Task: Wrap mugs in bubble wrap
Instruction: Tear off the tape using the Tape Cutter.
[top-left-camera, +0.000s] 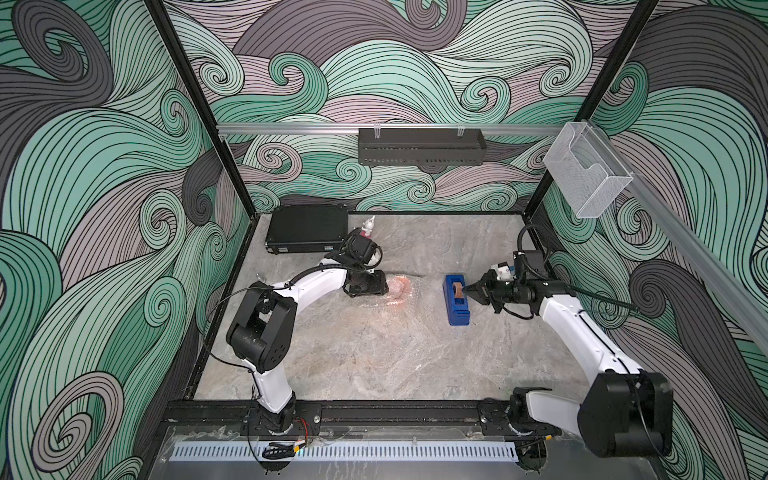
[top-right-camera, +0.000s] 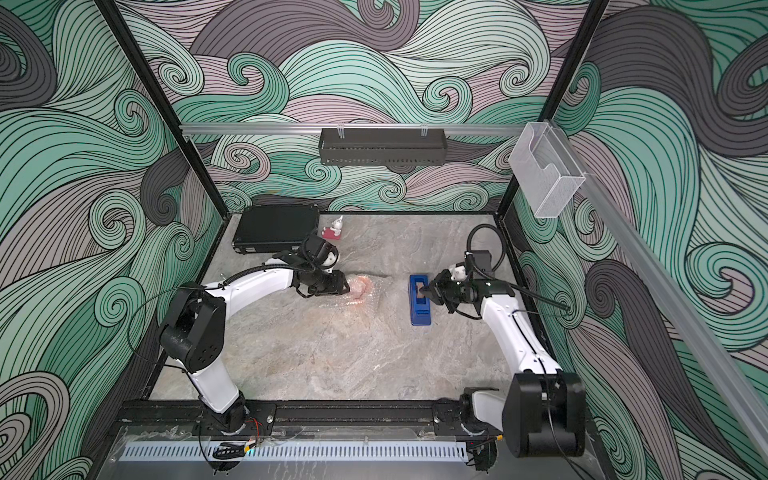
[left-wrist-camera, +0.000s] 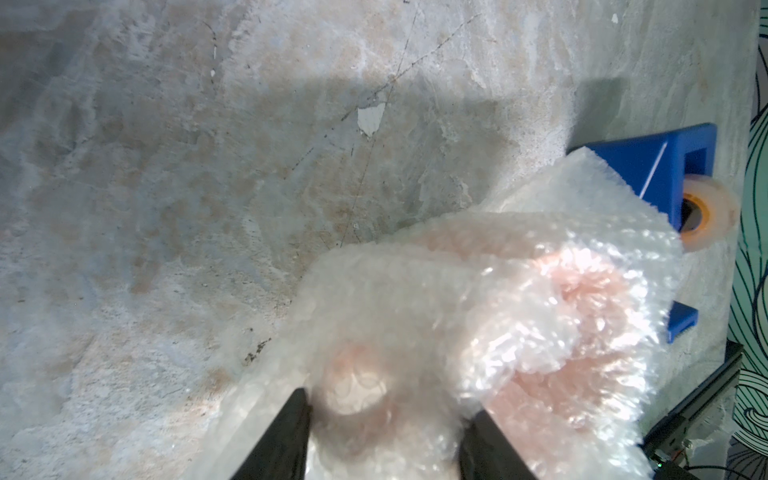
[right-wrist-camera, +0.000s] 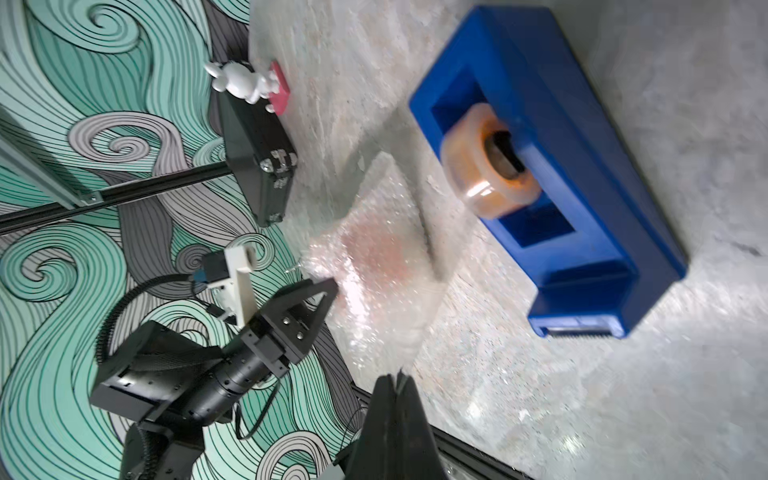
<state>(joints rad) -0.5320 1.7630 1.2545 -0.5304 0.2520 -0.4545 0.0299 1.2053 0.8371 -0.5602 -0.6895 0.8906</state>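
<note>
- While its fingers (left-wrist-camera: 291, 436) are clamping the wrapped mug (top-left-camera: 400, 286) from both sides, the left gripper (top-left-camera: 383, 286) is holding it mid-table (top-left-camera: 374, 365).
- Bubble wrap (left-wrist-camera: 415, 291) is covering the mug and trailing onto the table in front.
- Right gripper (top-left-camera: 468, 287), fingers pinched together, is pointing at the tape roll (top-left-camera: 458, 289) in the blue tape dispenser (top-left-camera: 456, 313), which is sitting between it and the mug.
- Black case (top-left-camera: 307, 233) and small figurine (top-right-camera: 336, 227) are sitting behind the left wrist.
</note>
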